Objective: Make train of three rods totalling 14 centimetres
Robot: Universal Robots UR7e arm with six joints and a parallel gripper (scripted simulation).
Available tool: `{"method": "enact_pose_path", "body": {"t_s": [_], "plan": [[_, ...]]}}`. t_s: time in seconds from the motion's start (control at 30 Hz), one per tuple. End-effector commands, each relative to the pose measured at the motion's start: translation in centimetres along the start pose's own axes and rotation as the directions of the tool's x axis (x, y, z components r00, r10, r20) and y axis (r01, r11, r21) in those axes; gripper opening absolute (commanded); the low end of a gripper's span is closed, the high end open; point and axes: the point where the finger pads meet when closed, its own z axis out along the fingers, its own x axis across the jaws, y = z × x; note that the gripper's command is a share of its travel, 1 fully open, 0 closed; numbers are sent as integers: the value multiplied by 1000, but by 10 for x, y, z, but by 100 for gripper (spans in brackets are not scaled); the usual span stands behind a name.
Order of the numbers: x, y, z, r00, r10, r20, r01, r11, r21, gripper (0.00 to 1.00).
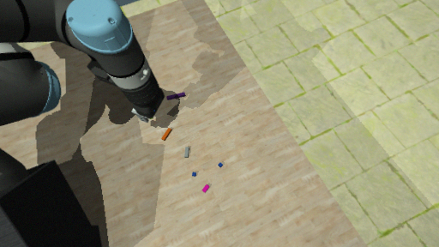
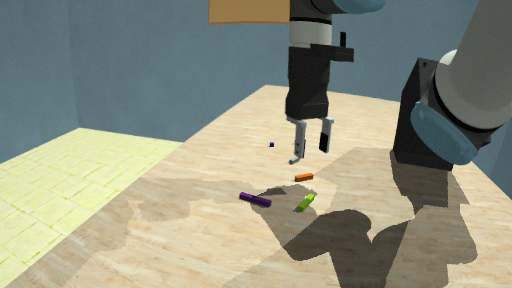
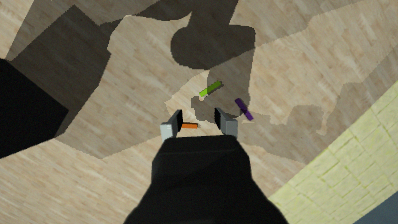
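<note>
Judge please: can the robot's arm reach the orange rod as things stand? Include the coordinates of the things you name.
Probably yes: the open gripper [image 2: 311, 150] [image 3: 198, 115] hangs above the table near the orange rod [image 1: 166, 134] [image 2: 304, 177] [image 3: 190, 126], and no other rod touches it.
</note>
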Motion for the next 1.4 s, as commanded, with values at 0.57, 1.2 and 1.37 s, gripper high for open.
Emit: {"method": "enact_pose_path", "body": {"t_s": [0.57,1.2,1.37], "plan": [[17,-22,6,850,527,-1,-527,850,0,100],[25,-34,11,592,806,-1,-806,592,1,100],[26,-35,12,545,838,-1,-838,545,1,100]]}}
